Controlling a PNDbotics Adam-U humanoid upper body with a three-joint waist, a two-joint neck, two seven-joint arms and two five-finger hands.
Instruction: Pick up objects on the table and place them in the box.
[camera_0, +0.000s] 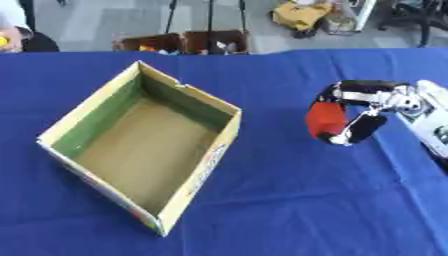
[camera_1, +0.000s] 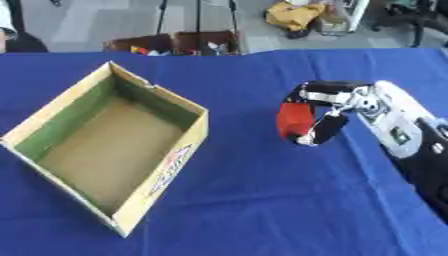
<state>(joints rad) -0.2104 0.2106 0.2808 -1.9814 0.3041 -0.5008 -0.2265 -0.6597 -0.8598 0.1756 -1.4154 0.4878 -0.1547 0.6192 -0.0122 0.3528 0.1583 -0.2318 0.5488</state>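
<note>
**Right robot hand holding a red object; box still empty**

The right robot hand (camera_1: 325, 114) enters from the right edge of the tabletop (camera_0: 289, 200), which is covered with a blue cloth. Its fingers and thumb are curled round a red object (camera_0: 325, 120). The object's exact shape cannot be made out; only a red, blocky body shows between the fingers. Whether it rests on the cloth or is already raised off it cannot be told from these views.

The left robot hand appears in neither view.

The box (camera_0: 188, 95) is an open cardboard carton standing near the left edge of the tabletop, turned at an angle so that one corner points toward the near edge. Its brown floor is bare, and nothing is visible inside. The box and the held object are well apart, with open blue cloth between them.

Task status, as judged from the present layout:

1. Grasp: done for the red object.
2. Transfer: not yet done. The robot hand must carry the object toward the left edge until it is above the box opening.
3. Release: not yet done.

No other loose object is visible on the cloth, so the red object appears to be the only item left to place.
</note>
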